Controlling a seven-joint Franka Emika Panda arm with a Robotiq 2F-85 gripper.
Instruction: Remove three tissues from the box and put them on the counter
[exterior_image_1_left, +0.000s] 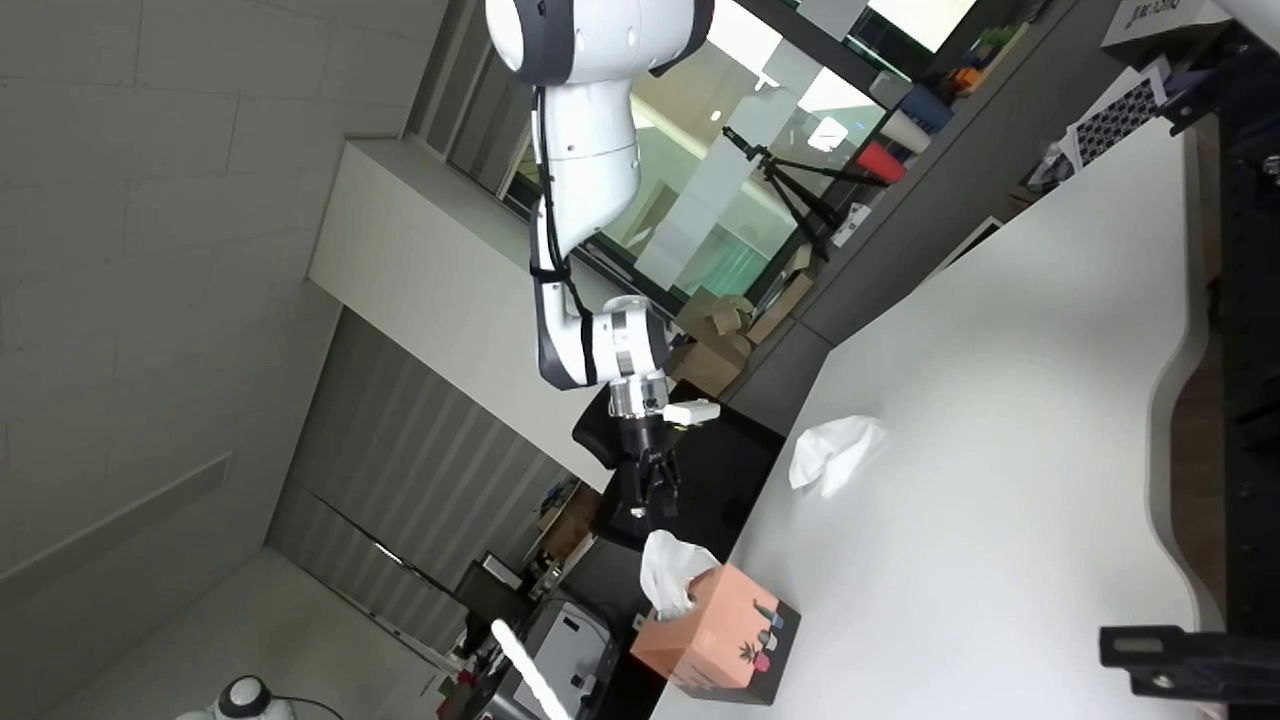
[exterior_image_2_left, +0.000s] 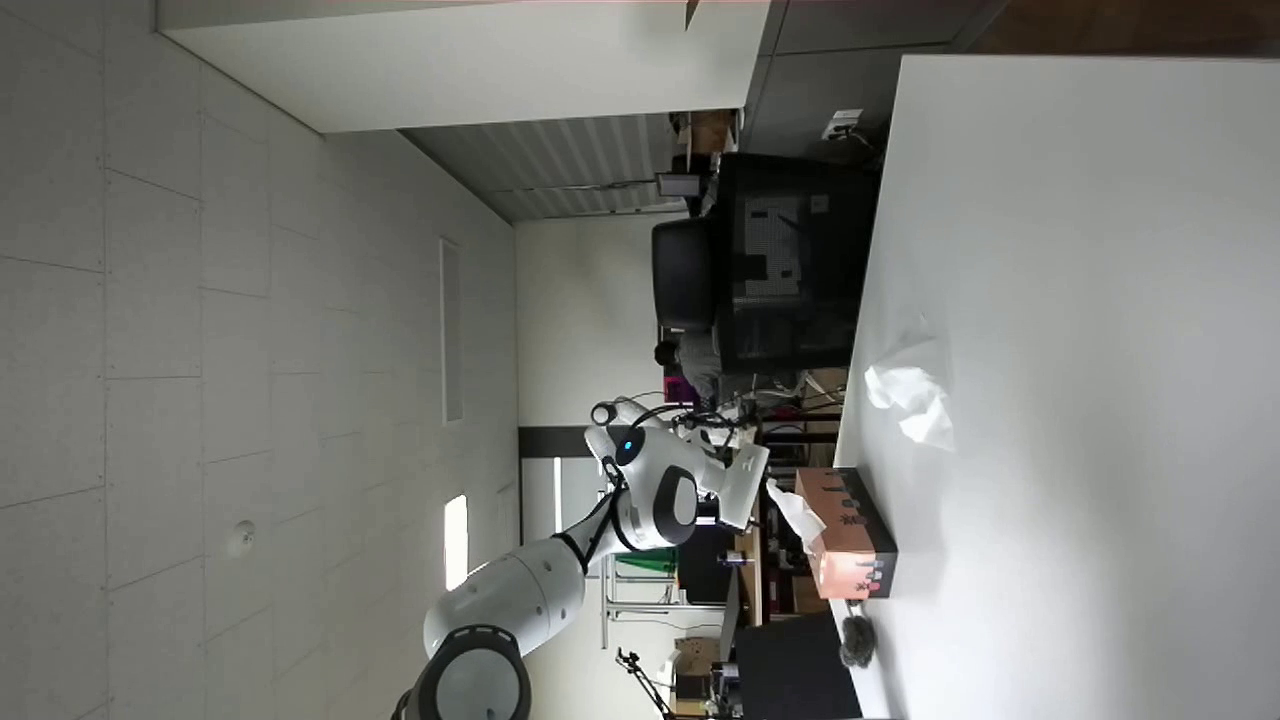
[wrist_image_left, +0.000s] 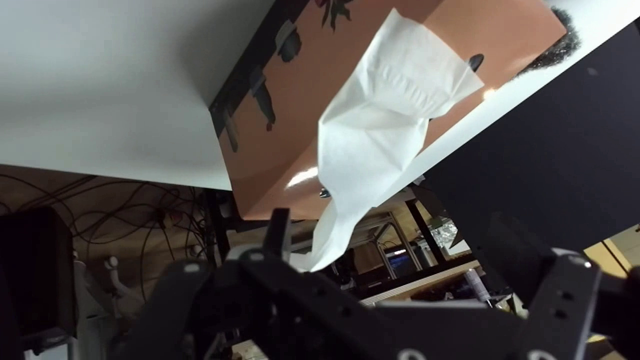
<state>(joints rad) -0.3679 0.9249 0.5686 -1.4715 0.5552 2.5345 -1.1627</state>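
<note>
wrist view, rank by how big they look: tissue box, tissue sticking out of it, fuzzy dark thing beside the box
1. Tissue box: largest, though the frame cuts it off
2. Tissue: clearly smaller, even though nearer the camera
3. Fuzzy dark thing: smallest, partly hidden

Tissue lies near the box on the counter.
</note>
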